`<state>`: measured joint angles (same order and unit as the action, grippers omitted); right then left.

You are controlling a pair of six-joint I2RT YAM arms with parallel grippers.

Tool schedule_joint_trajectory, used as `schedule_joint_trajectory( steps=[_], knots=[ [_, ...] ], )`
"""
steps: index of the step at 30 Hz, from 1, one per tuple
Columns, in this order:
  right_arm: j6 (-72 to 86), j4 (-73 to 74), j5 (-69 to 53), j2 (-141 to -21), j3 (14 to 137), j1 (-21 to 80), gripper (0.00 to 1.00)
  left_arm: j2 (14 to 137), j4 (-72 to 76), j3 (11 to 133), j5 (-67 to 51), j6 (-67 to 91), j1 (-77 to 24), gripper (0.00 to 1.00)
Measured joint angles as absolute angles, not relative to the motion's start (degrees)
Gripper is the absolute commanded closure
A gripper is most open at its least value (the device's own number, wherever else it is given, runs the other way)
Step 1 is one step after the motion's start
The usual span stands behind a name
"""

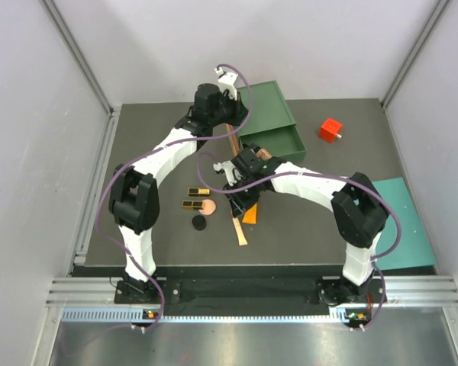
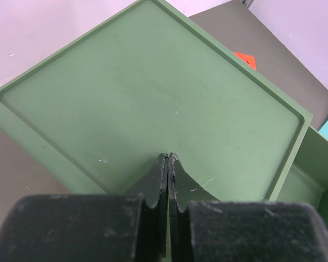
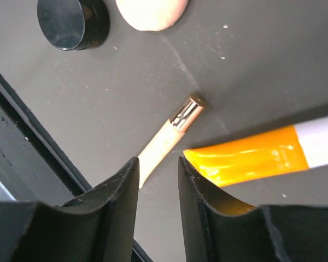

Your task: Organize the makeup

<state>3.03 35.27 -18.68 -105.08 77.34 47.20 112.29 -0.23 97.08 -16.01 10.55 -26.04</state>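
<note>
The makeup lies on the dark mat in the top view: two gold-black cases [image 1: 198, 191] [image 1: 192, 204], a round peach compact [image 1: 208, 207], a black disc [image 1: 199, 223], a slim peach tube [image 1: 239, 229] and a yellow-orange tube [image 1: 249, 213]. My right gripper [image 1: 240, 202] [image 3: 157, 166] hovers low over the mat, narrowly open. The slim peach tube [image 3: 172, 136] ends at its left fingertip and the yellow-orange tube [image 3: 257, 155] lies against its right finger; nothing is pinched. The black disc [image 3: 71, 22] and the compact [image 3: 153, 11] lie beyond. My left gripper [image 1: 230, 110] [image 2: 169, 158] is shut and empty over the green box [image 2: 153, 93].
The green box [image 1: 271, 110] stands at the back with a drawer [image 1: 282, 145] pulled out towards the right arm. A red cube [image 1: 330, 129] [image 2: 245, 58] sits right of it. A teal sheet [image 1: 401, 221] lies at the mat's right edge.
</note>
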Motion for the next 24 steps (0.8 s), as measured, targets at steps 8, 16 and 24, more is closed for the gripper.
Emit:
schedule_joint_trajectory(
  steps=[8, 16, 24],
  knots=[
    [1.93, 36.69, -21.56, -110.10, 80.77, 47.20, 0.61, 112.29, -0.27, 97.10, -16.01, 10.41, -26.04, 1.00],
    [1.48, 38.81, -22.04, -114.24, 83.81, 47.62, 0.57, 112.40, -0.62, 97.41, -15.84, 10.11, -26.09, 1.00],
    [1.06, 41.69, -19.90, -118.50, 86.96, 48.23, 0.64, 112.42, -0.89, 97.62, -15.44, 9.47, -26.11, 1.00]
  ],
)
